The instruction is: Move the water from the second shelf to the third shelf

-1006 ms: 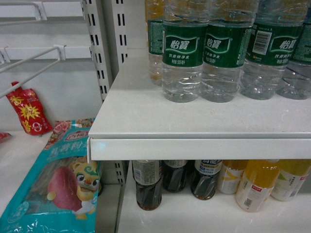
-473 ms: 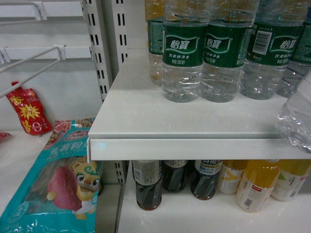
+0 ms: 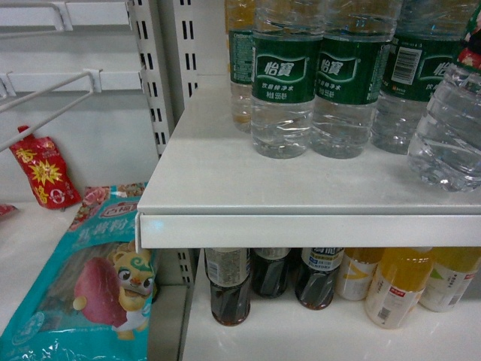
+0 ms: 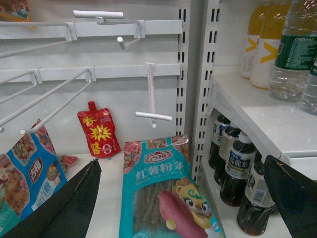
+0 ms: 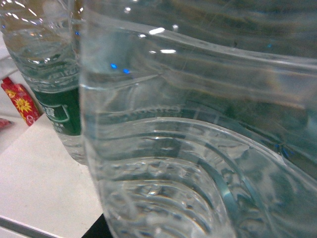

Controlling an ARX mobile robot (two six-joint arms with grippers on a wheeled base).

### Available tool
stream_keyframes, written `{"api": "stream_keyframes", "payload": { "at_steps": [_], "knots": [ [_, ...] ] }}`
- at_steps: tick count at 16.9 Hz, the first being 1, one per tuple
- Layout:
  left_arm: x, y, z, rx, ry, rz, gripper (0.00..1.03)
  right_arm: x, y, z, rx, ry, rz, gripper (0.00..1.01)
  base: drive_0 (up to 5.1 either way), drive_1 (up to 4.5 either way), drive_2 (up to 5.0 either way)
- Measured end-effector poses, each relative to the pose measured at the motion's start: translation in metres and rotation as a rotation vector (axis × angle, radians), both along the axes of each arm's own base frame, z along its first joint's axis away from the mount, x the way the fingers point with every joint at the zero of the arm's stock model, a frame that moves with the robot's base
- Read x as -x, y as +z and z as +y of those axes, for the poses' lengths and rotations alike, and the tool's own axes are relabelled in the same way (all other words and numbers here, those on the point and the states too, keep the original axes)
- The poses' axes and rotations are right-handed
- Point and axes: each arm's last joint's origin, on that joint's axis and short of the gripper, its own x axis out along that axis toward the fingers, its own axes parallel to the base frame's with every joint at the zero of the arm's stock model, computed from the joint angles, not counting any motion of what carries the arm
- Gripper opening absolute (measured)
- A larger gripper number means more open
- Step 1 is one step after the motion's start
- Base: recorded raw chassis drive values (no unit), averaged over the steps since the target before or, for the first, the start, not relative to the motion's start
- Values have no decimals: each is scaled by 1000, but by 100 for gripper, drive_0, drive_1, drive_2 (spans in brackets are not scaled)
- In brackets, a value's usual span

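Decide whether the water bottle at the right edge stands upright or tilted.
Tilted: the water bottle leans, top to the right, beside the straight-standing row of bottles.

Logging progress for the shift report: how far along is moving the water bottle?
Midway. Done: a water bottle is lifted, tilted at the right edge over the shelf holding the standing row. In hand: it fills the right wrist view, though the jaws are unseen. Left: setting it down and releasing; which shelf this is is unclear.

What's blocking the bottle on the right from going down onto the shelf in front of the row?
Nothing visible. The tilted water bottle hangs at the right edge over bare shelf, in front of the standing water bottles; those stand behind it, not under it. The gripper carrying it is out of view.
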Motion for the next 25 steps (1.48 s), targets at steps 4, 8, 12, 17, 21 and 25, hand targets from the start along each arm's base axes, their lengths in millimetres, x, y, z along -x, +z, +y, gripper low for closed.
{"api": "stream_keyframes", "payload": {
  "at_steps": [4,8,12,17,21,25],
  "knots": [
    [0,0,0,0,0,-1,98,-30,-2,9,88,-8,26,40,0,0,0],
    [0,0,0,0,0,0,98,-36,-5,10,94,-15,41,40,0,0,0],
    [0,0,0,0,0,-1,98,-36,-6,10,99,-21,48,53,0,0,0],
    [0,0,0,0,0,0,98,-37,-5,9,103,-31,37,75,0,0,0],
    [0,0,0,0,0,0,98,-38,0,9,99,-33,17,99,0,0,0],
    [0,0,0,0,0,-1,98,-38,0,9,100,-33,25,98,0,0,0]
  ]
}}
